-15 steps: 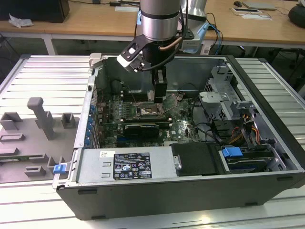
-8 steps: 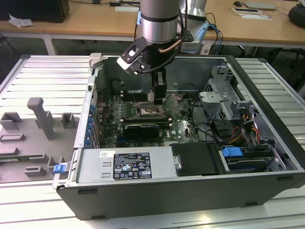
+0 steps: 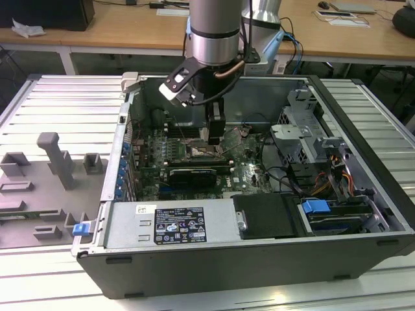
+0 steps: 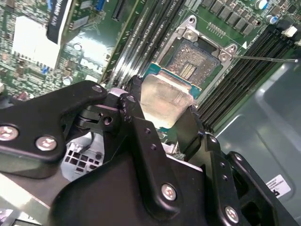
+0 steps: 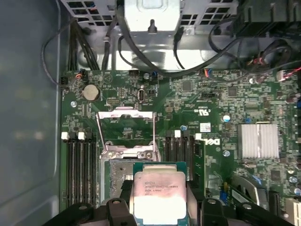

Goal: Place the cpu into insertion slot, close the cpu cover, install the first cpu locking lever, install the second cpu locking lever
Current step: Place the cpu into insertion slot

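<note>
I am on the first step, placing the chip. My end effector [image 4: 163, 107] is clamped wide on the cpu [image 5: 157, 192], a small flat square chip with a pale silver-beige metal top, one black finger on each of two opposite edges. The chip hangs just over one side of the insertion slot [image 4: 192, 66], the small square dark socket with a metal frame set into the green circuit board [image 5: 211, 94]. It overlaps the slot's rim but is not seated in it, and I cannot tell whether any corner is touching. The cpu cover [image 5: 126, 133], a thin silver-brown metal frame plate with a square window, lies swung open on the far side of the slot from the chip. A thin wire locking lever [image 4: 263, 59] juts out from a corner of the slot, unlatched. In my judgement, seating the chip calls for centring it over the slot, squaring its edges to the rim, and keeping it level so it settles without scraping the contacts.
</note>
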You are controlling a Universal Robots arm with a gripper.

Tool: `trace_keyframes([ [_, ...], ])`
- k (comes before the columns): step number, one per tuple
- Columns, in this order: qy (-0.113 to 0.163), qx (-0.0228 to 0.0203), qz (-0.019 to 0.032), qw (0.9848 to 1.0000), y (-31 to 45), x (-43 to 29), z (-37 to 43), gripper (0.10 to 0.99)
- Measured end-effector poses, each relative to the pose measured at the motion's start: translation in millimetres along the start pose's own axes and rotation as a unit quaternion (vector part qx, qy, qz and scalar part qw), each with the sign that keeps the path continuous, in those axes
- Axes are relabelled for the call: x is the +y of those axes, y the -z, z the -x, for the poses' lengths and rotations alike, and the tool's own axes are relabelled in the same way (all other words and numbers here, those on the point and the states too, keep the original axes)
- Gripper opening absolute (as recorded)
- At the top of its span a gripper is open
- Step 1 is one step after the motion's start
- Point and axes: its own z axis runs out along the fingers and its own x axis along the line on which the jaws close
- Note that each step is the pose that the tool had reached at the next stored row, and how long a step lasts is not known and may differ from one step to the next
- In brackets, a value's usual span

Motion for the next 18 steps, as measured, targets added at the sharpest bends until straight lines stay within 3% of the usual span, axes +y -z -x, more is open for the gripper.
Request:
trace_keyframes([
  [3,0.003,0.0024,-0.0001,1.0000,-5.1,-1.0,-1.9,0.533],
  [18,0.012,0.0030,-0.0003,0.9999,-25.8,-7.6,-9.8,0.533],
])
